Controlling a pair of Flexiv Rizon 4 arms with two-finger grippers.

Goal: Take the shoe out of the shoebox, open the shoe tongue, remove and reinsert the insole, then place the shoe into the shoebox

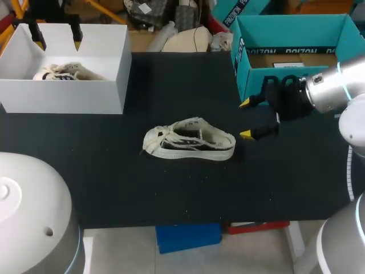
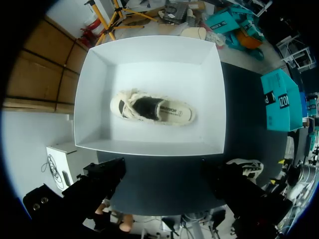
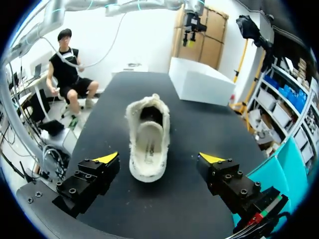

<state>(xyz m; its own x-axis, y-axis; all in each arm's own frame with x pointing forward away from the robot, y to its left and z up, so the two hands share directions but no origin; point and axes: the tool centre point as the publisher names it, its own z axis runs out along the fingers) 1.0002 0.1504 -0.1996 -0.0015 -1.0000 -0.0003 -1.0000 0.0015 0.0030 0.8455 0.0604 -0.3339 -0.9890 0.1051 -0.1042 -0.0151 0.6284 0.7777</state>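
Note:
A white shoebox [image 1: 63,97] stands at the table's back left with a cream shoe [image 1: 67,72] lying inside. My left gripper [image 1: 57,39] hangs open right over the box; in its wrist view the shoe [image 2: 152,108] sits upright in the box [image 2: 94,99], beyond the spread fingers [image 2: 102,181]. A second cream lace-up shoe [image 1: 190,140] lies mid-table, toe to the left. My right gripper [image 1: 245,119] is open just right of its heel, not touching it. From the right wrist the shoe [image 3: 148,142] lies ahead of the gripper [image 3: 159,158], heel nearest.
An open teal cardboard box [image 1: 291,45] stands at the back right, just behind my right arm. The black table top reaches bare toward the front edge. The white shoebox [image 3: 204,84] shows far beyond the shoe in the right wrist view.

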